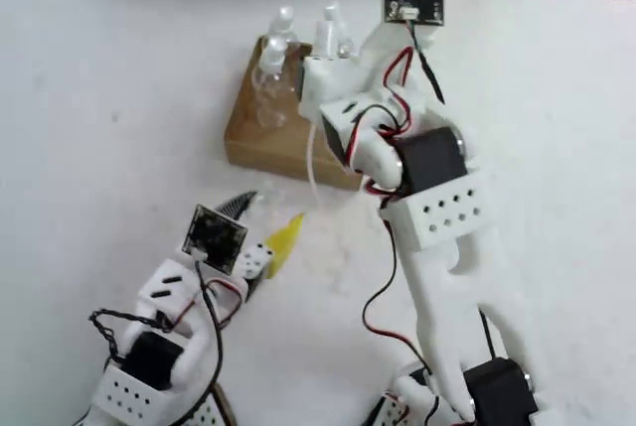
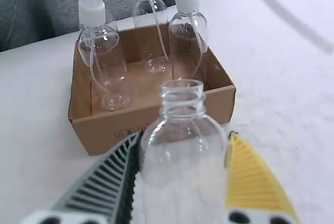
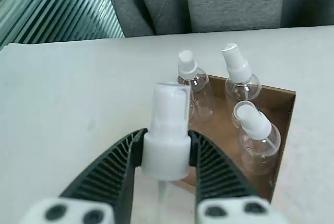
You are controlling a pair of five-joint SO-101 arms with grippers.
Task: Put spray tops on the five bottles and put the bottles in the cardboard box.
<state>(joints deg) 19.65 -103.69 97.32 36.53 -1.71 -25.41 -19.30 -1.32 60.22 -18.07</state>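
Observation:
My left gripper is shut on a clear bottle with an open neck, held upright just in front of the cardboard box. In the high view the left gripper sits below the box. Three capped bottles stand in the box. My right gripper is shut on a white spray top, its thin tube hanging down. The right gripper is over the box's near right side, above the capped bottles.
White table all around, with open room to the left and right of the box. The right arm stretches across the middle right. A person in grey sits behind the far table edge.

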